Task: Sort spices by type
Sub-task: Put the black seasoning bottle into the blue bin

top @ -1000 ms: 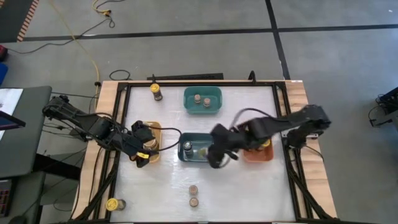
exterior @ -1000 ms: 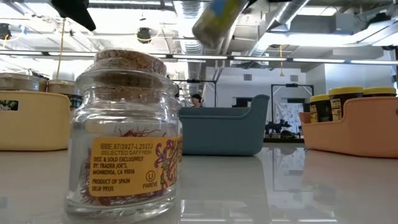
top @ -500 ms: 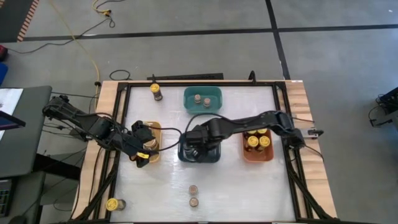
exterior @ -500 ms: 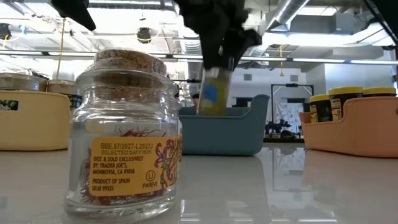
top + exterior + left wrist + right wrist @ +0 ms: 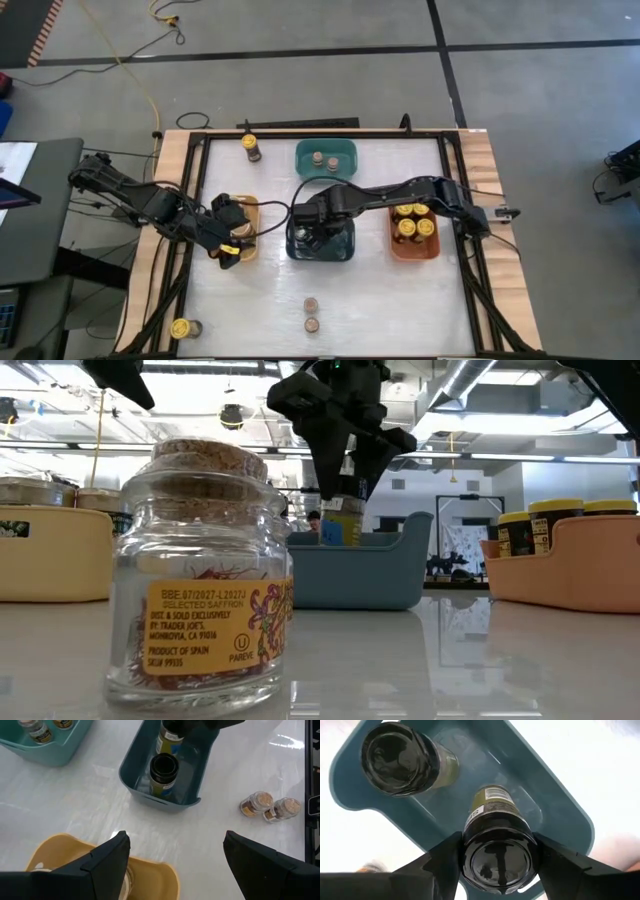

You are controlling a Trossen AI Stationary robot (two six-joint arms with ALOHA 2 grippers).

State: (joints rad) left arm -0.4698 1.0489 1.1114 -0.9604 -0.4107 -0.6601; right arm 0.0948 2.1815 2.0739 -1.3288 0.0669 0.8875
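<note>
While my right end effector [image 5: 497, 851] hangs over the dark-blue bin [image 5: 295, 248], its fingers bracket a dark-lidded jar [image 5: 499, 852] low inside, beside a second one [image 5: 400, 757], and I cannot tell whether it grips or has let go. If I lift off-centre, a finger could drag the jar over. My left end effector [image 5: 172, 865] waits, spread, above the yellow bin [image 5: 65, 855].

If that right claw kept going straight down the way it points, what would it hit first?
The right claw points down into the dark-blue bin, around a dark-lidded jar; probably the bin's floor, though depth is unclear.
</note>
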